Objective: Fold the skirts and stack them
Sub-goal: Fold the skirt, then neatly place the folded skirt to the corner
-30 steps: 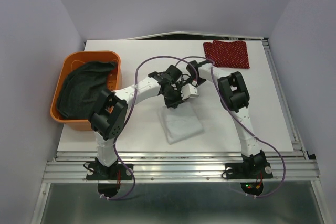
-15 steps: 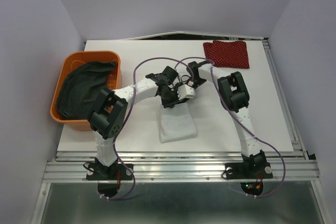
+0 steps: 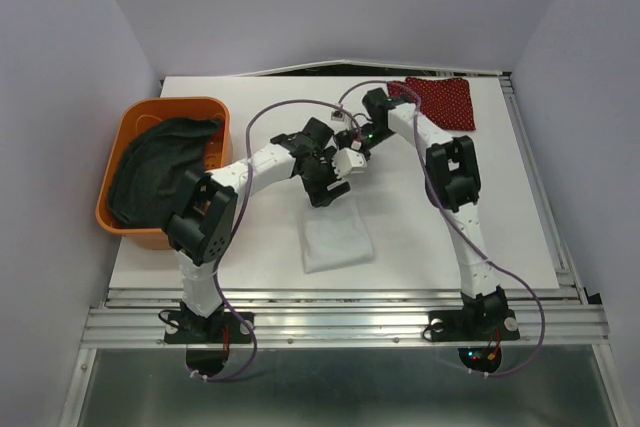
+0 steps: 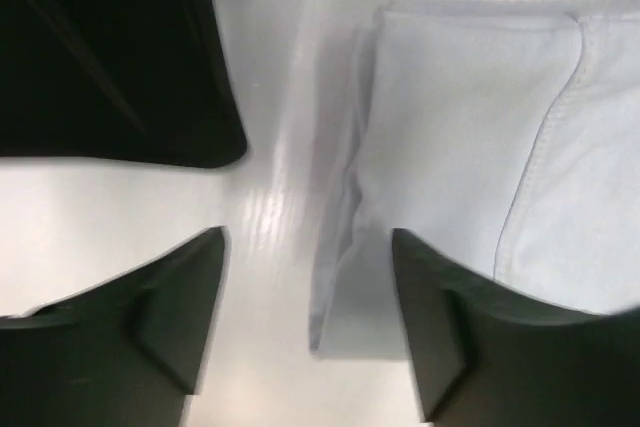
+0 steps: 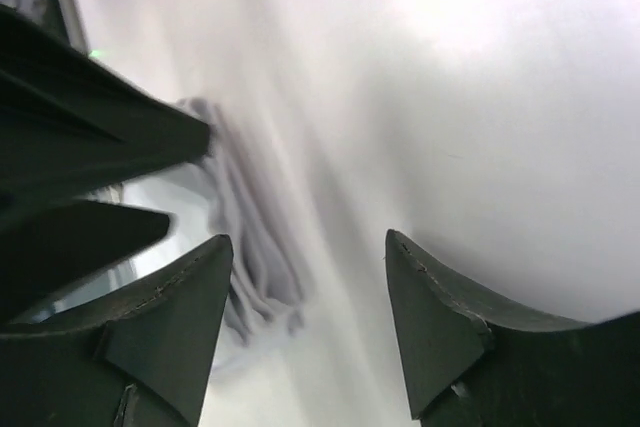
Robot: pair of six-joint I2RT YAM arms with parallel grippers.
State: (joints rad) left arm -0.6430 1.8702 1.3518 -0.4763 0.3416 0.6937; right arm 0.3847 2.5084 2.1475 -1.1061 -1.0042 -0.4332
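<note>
**A:** why's the white skirt just lying on the desk with nobody holding it?

**B:** I'd guess that fold is done. It's a tidy rectangle on the near side of both grippers. Its far edge sits right under the left gripper, whose jaws are apart and empty, with one finger over the cloth's corner.

**A:** and the right gripper?

**B:** Spread wide too, nothing in it. It's over bare desk, with a bit of rumpled white cloth just beside one finger.

**A:** the other two?

**B:** The grey skirt is heaped unfolded in the orange basket, well off to the left gripper's left. The red skirt lies folded beyond the right gripper, off to its right. That's probably the stacking spot, so white likely goes there.
</note>
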